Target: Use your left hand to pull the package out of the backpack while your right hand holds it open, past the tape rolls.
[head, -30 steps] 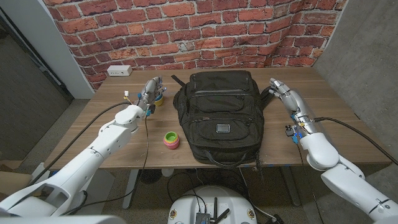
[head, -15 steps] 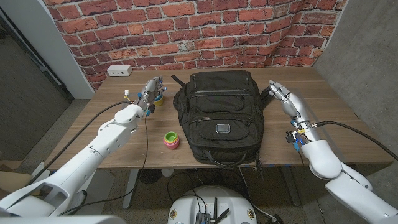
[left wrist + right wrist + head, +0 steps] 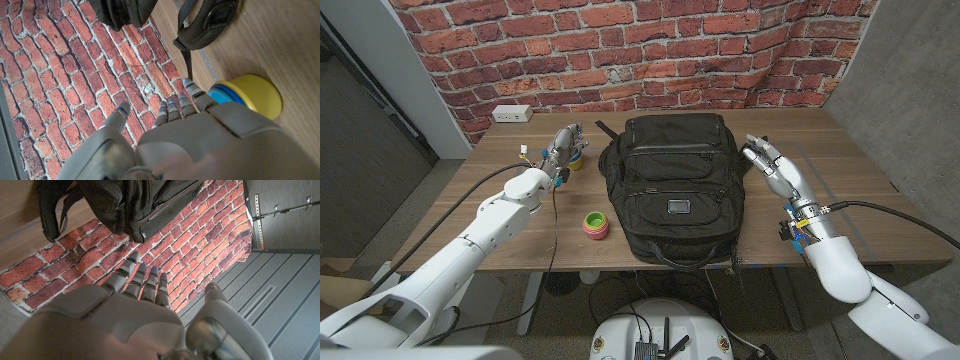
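Both hands are holding nothing, fingers spread. Right hand (image 3: 764,160) is closing in on the backpack (image 3: 671,185), now just beside its upper side; left hand (image 3: 561,147) is idling by tape rolls (image 3: 595,225). Backpack looks zipped, package unseen.

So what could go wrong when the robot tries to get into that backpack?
The backpack looks zipped shut, so the right hand, open beside it, may struggle to get it open. The left hand sits right by a yellow and blue tape roll; reaching across could knock it. Another tape roll lies near the table's front edge and might get pushed off.
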Robot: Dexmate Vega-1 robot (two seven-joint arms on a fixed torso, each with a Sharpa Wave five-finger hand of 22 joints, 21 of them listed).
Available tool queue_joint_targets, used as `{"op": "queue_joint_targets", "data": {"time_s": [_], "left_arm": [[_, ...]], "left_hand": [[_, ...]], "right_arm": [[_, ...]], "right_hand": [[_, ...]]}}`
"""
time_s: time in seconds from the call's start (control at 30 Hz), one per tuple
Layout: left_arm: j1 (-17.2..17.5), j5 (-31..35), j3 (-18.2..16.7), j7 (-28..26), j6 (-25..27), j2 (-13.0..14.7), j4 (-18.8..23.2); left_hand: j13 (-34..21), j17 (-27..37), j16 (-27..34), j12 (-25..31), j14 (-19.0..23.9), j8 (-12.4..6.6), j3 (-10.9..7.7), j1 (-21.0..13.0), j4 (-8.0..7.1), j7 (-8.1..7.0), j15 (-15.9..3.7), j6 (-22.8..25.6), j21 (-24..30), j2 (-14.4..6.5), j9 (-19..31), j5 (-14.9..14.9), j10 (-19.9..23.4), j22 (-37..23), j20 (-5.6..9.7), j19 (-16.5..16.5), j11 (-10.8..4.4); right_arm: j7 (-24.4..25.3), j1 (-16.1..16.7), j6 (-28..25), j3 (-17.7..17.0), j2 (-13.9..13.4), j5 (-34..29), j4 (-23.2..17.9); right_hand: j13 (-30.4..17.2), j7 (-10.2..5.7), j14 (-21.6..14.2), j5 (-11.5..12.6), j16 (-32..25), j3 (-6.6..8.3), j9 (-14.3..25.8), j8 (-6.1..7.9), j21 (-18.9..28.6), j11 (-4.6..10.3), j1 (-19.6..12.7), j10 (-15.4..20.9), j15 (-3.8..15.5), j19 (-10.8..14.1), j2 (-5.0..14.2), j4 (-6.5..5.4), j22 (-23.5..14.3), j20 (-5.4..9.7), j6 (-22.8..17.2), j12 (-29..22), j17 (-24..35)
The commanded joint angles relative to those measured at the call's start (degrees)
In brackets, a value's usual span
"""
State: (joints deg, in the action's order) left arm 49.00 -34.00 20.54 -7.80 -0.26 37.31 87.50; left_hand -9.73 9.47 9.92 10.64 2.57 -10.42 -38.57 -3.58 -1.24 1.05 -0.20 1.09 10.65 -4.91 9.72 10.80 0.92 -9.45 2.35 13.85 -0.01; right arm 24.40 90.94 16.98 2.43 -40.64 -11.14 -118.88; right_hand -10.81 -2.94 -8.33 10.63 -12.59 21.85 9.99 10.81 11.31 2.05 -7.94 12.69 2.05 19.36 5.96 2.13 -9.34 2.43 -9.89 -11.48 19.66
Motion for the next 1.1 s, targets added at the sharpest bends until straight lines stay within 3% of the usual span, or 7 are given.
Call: {"op": "queue_joint_targets", "data": {"time_s": [0.03, 0.7, 1.1], "left_arm": [[0.2, -0.3, 0.0, 0.9, 0.1, 0.5, 0.3], [-0.6, 0.1, 0.7, 1.7, 0.6, 0.7, 0.1], [1.0, -0.3, -0.2, 0.5, 0.7, 1.2, 1.1]], "left_hand": [[-0.3, 0.2, 0.2, 0.3, 0.5, -0.05, -0.27, 0.1, 0.42, -0.21, -0.04, 0.4, 0.3, -2.9, 0.2, 0.0, 0.4, -0.2, 1.63, 0.6, -0.19], [-0.3, 0.1, 0.2, 0.3, 0.7, -0.03, -0.65, -0.3, 1.23, -0.24, -0.21, 0.5, 0.3, -3.0, 0.2, 0.0, 0.5, -0.2, 1.73, 0.7, -0.29], [-0.3, 0.1, 0.2, 0.3, 0.7, -0.06, -0.8, -0.3, 1.47, -0.18, -0.18, 0.6, 0.3, -3.1, 0.3, 0.0, 0.6, -0.2, 1.81, 0.8, -0.23]], "right_arm": [[0.7, 4.9, -1.1, -2.5, 0.2, -8.6, -3.7], [2.7, 11.0, -4.1, -4.3, 1.1, -24.2, -7.1], [2.0, 13.6, -8.0, -4.8, -0.3, -31.6, -9.6]], "right_hand": [[-0.1, -0.08, -0.7, -0.3, -0.5, 0.02, 0.3, 0.15, 0.1, 0.31, -1.0, 0.7, 1.67, 0.6, -0.03, 0.66, -0.2, 0.63, -0.5, -0.1, -0.1], [-0.2, -0.63, -0.1, -0.3, -0.1, 0.28, 0.4, -0.01, -0.2, 0.77, -2.1, -0.3, 1.95, 1.0, -0.51, 2.51, -0.2, 1.07, 0.3, 0.5, -0.9], [-0.2, -0.78, 0.3, -0.3, 0.3, 0.8, 0.4, 0.21, -0.3, 1.1, -3.7, -0.9, 2.33, 1.1, -0.87, 4.23, -0.1, 1.25, 0.2, 0.7, -1.5]]}}
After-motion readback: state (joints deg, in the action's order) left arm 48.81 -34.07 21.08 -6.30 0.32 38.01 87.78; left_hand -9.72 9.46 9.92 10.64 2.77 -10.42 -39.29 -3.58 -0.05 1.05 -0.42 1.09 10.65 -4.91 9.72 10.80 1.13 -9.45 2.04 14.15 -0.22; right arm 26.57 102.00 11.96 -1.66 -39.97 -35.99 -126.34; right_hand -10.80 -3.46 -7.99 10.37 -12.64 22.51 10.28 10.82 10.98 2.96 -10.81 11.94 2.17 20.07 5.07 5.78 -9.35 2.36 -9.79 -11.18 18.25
